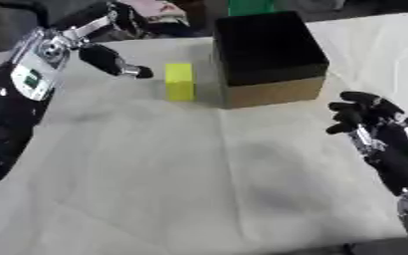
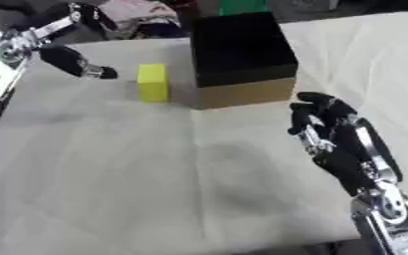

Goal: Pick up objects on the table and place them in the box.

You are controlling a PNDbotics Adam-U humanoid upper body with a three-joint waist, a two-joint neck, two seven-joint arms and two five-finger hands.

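A yellow block (image 1: pixel 179 81) stands on the white cloth just left of the box (image 1: pixel 268 57), an open cardboard one, black inside and around the top. My left hand (image 1: pixel 112 59) hangs to the left of the block, fingers bent downward and spread from the thumb, a fingertip a short gap from the block; it holds nothing. My right hand (image 2: pixel 325 122) hovers over the cloth at the right, below the box's front right corner, fingers loosely bent and empty.
The white cloth covers the table (image 1: pixel 199 174), with a broad bare stretch in front of the box. Clutter in pink and a green object (image 1: pixel 253 7) lie beyond the far edge.
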